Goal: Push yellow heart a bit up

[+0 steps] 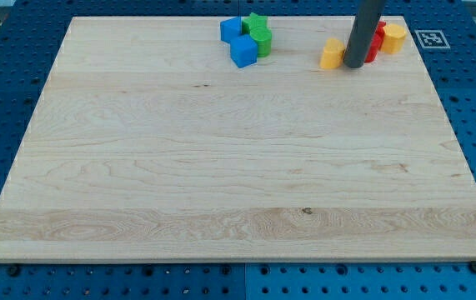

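Observation:
A yellow block [332, 55] with a notched top, seemingly the heart, lies near the view's top right of the wooden board [221, 167]. My tip [355, 65] rests on the board just to its right, touching or nearly touching it. A red block [375, 43] sits right behind the rod, partly hidden by it. A second yellow block [394, 37], more rounded, lies to the red block's right, close to the board's top edge.
A cluster at the view's top centre holds two blue blocks [243, 52] [230, 29], a green star [257, 22] and another green block [263, 41]. A black-and-white marker tag [428, 38] lies off the board's top right corner.

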